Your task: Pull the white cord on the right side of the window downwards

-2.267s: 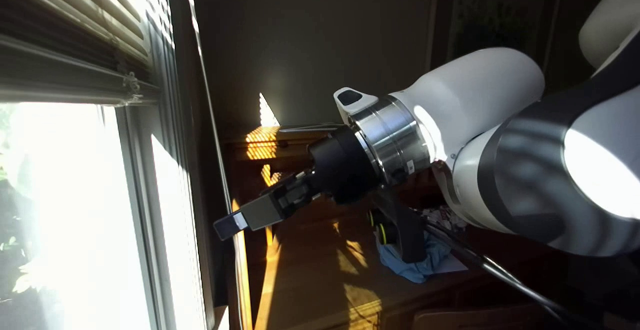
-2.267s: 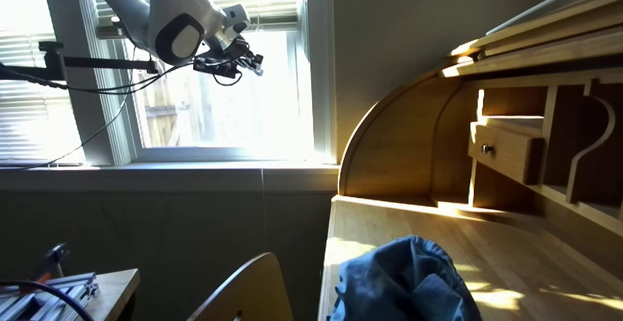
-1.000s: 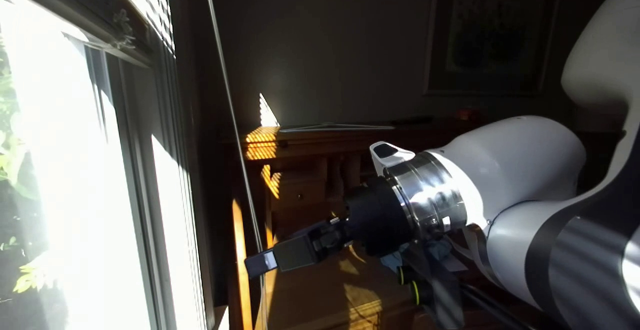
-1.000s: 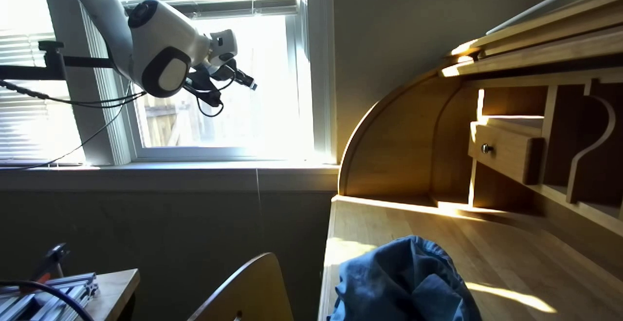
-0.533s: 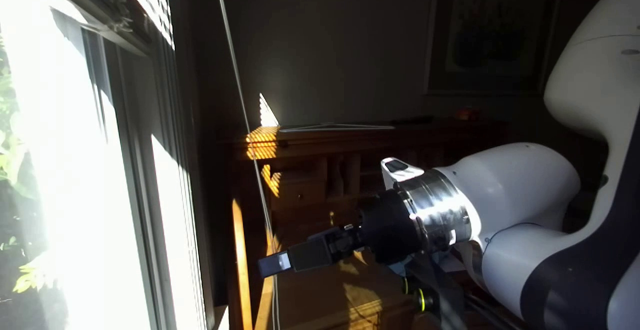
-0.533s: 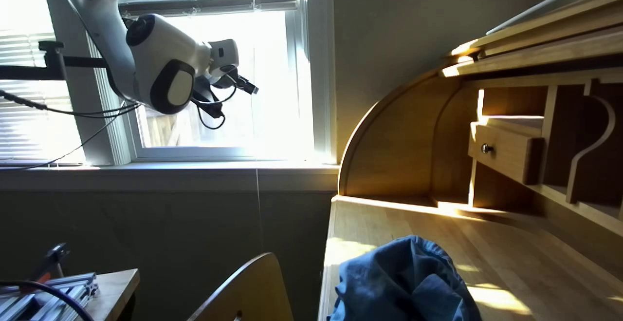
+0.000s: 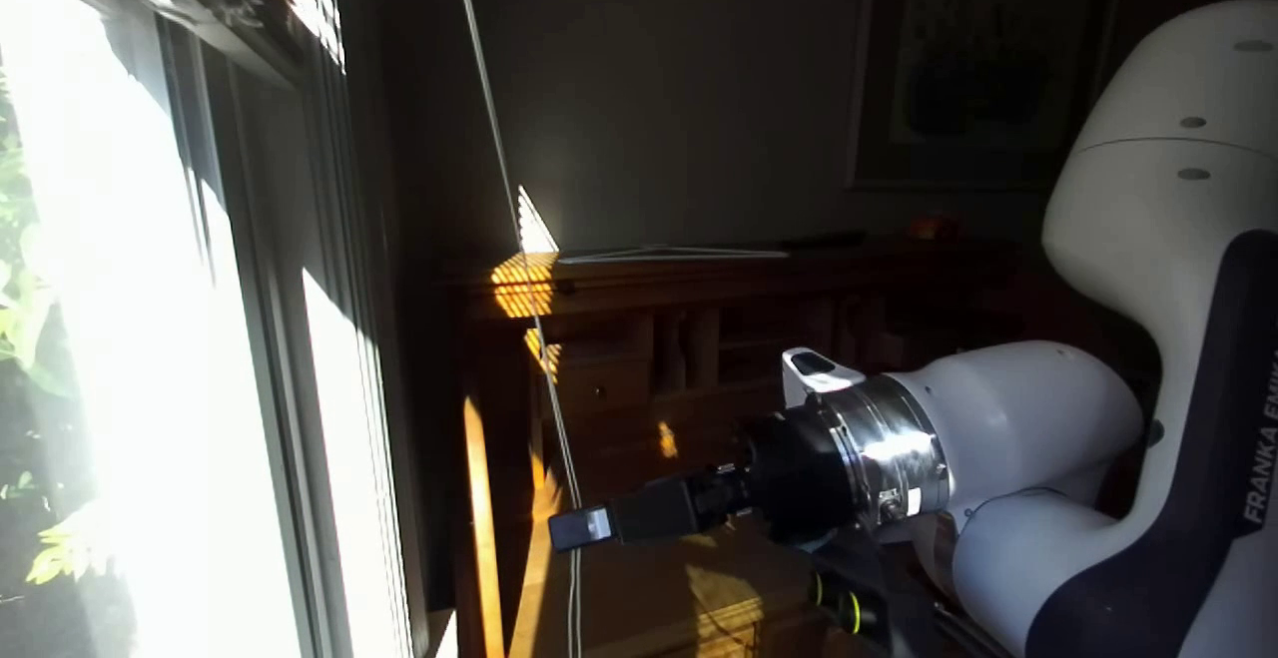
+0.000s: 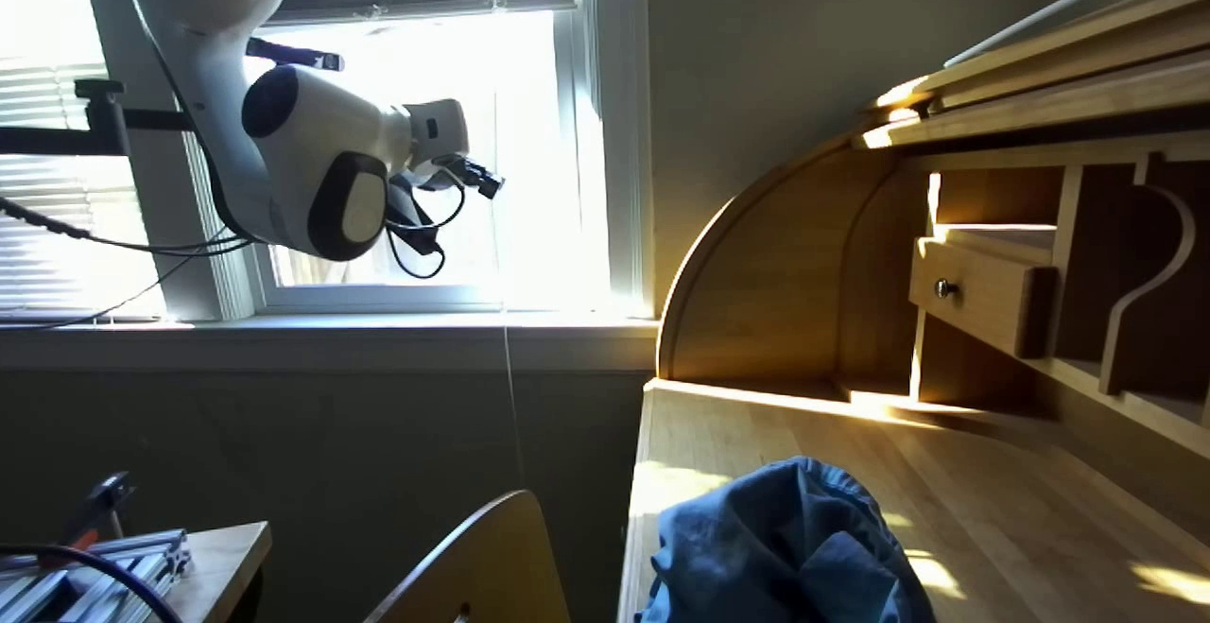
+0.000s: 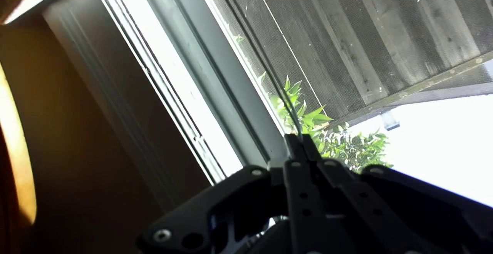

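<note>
Window [image 8: 541, 155] bkgd, tool [image 9: 302, 145] closed on wht cord [image 7: 496, 129]

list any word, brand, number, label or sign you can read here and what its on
"FRANKA EMI", then cut off by the picture's edge: on the dark curved panel of the white robot arm in an exterior view.
Small white rectangular label on the shiny silver metal ring, in an exterior view: too small to read.
No other text is legible.

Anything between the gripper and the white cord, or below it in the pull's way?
Nothing visible between them: the gripper is shut on the white cord. Below, in an exterior view, the wooden chair back overlaps the cord's line; whether it blocks the pull, I cannot tell.
</note>
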